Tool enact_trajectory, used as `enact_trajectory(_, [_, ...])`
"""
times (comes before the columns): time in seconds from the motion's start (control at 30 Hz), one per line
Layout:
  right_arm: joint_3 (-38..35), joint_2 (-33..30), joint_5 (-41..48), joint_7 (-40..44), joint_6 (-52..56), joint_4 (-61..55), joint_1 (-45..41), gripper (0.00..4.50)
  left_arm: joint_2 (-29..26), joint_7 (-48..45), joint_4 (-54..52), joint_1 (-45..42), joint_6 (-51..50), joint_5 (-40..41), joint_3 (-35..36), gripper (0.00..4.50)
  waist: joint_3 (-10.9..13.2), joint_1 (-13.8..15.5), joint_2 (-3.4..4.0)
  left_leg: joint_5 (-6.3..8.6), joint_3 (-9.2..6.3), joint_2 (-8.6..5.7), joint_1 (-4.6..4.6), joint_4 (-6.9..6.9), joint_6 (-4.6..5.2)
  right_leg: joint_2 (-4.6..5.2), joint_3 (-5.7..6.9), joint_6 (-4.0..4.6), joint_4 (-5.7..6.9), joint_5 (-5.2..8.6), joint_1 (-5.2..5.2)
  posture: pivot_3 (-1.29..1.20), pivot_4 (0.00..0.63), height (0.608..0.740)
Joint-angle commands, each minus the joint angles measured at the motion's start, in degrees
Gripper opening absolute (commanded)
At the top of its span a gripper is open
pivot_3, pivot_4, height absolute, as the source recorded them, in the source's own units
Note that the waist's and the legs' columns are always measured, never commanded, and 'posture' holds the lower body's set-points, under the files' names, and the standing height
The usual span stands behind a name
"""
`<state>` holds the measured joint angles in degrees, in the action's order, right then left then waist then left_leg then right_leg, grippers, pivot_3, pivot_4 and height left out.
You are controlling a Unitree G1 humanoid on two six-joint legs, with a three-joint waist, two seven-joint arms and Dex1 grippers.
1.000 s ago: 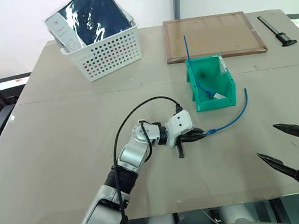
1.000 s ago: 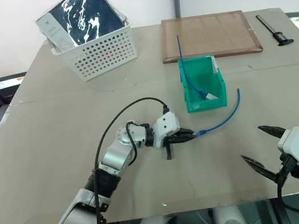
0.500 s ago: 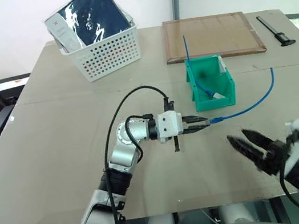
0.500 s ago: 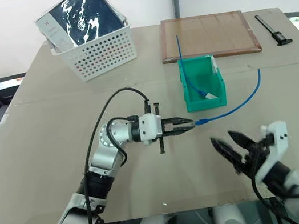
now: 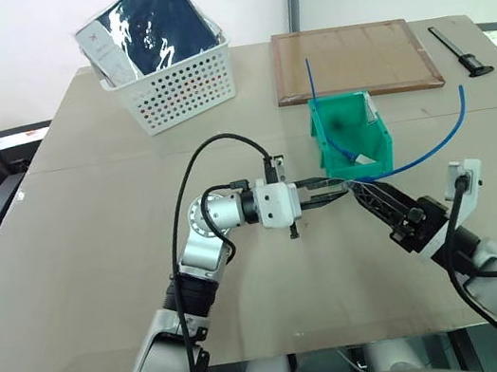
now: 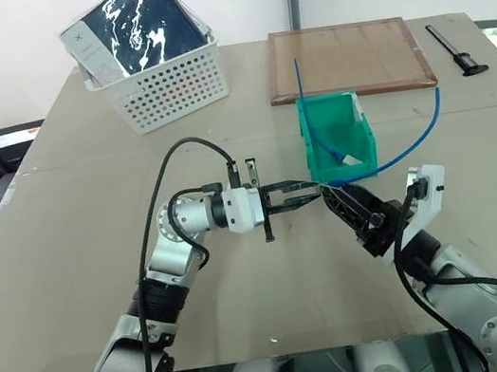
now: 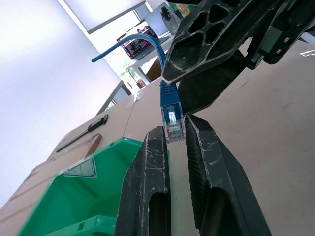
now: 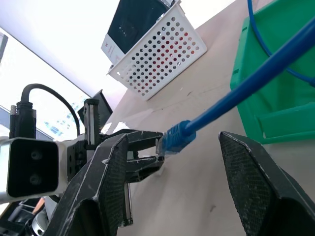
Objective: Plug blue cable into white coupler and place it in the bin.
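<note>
Head views: left tool [image 5: 335, 194] held level above the surface [image 5: 93, 233], pointing toward the right tool [image 5: 368, 196], which meets it tip to tip just in front of the bin [image 5: 350, 137]. The blue cable [image 5: 434, 145] runs from that meeting point out in a raised arc past the bin's right side, free end in the air. In the bin lie another blue cord and a white piece. A white perforated basket [image 5: 175, 85] and a wooden board [image 5: 353, 59] sit further back, well apart. Left wrist view: the left tool's fingers [image 7: 147, 162] are clamped on the cable's clear plug [image 7: 173, 124], the blue boot just beyond them, and the right tool's fingers close around that boot. Right wrist view: the right tool's fingers [image 8: 106, 167] stand apart on either side of the cable just behind the boot, not pinching it; the left tool's tips meet the plug end. The white coupler appears to be the white piece in the bin. Progress, as judged: the cable is lifted and appears to be passing between tools; plugging into the coupler and placing in the bin are both not yet done.
</note>
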<state>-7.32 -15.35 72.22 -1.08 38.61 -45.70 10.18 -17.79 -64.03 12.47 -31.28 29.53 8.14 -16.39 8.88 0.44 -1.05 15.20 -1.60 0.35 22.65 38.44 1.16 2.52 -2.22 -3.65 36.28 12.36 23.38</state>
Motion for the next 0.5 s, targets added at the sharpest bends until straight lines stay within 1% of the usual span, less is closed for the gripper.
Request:
enact_trajectory(0.03, [0.3,-0.3,1.6,-0.7,-1.7,0.2,-1.5,2.83,0.0,1.6,-0.5,-0.2,1.9,-0.3,0.4,0.0,0.0,0.0,0.0,0.0,-0.01,0.0,0.0,0.0,0.0,-0.01,0.01,0.0,0.0,0.0,0.0,0.0,0.15,0.738])
enact_trajectory(0.1, [0.6,-0.7,1.8,-0.8,-1.8,0.8,-2.0,2.83,-0.1,1.9,-0.4,-0.2,2.2,-0.4,0.3,0.0,0.0,0.0,0.0,0.0,-0.01,0.0,0.0,0.0,0.0,-0.01,0.02,0.0,0.0,0.0,0.0,0.0,0.15,0.738])
enact_trajectory(0.17, [0.6,-1.1,2.0,-0.9,-1.8,1.4,-2.5,2.29,0.0,2.3,-0.2,-0.1,2.4,-0.5,0.2,0.0,0.0,0.0,0.0,0.0,0.0,0.01,0.0,-0.01,0.0,-0.01,0.01,0.0,0.0,0.0,0.0,0.0,0.15,0.738])
enact_trajectory(0.2, [0.6,-1.2,2.2,-0.9,-1.9,1.6,-2.8,1.94,0.0,2.4,-0.2,0.0,2.6,-0.5,0.1,0.0,0.0,0.0,0.0,0.0,-0.01,0.01,0.0,-0.01,0.0,-0.01,0.02,0.0,0.0,0.0,0.0,0.0,0.15,0.738])
enact_trajectory(0.33, [0.7,-2.0,3.2,-0.9,-1.9,2.1,-3.6,0.11,0.0,3.0,-0.5,-0.1,2.3,-0.6,-0.1,0.0,0.0,-0.1,0.0,0.0,-0.01,0.01,0.0,-0.01,0.0,-0.01,0.01,0.0,0.0,0.0,0.0,0.0,0.15,0.738])
enact_trajectory(0.37, [0.8,-2.2,3.3,-0.8,-1.9,2.2,-3.6,0.05,0.0,3.1,-0.6,-0.1,2.2,-0.6,-0.1,0.0,0.0,-0.1,0.0,0.0,-0.01,0.01,0.0,-0.01,0.0,-0.01,0.01,0.0,0.0,0.0,0.0,0.0,0.15,0.738])
enact_trajectory(0.5, [0.9,-2.9,4.0,-0.6,-2.0,2.2,-3.9,0.05,-0.3,3.1,-1.8,1.4,1.0,-0.7,-0.6,0.0,0.0,-0.3,0.0,0.0,-0.01,0.01,0.0,-0.01,0.0,-0.02,0.01,0.0,0.0,0.0,0.0,0.0,0.15,0.738])
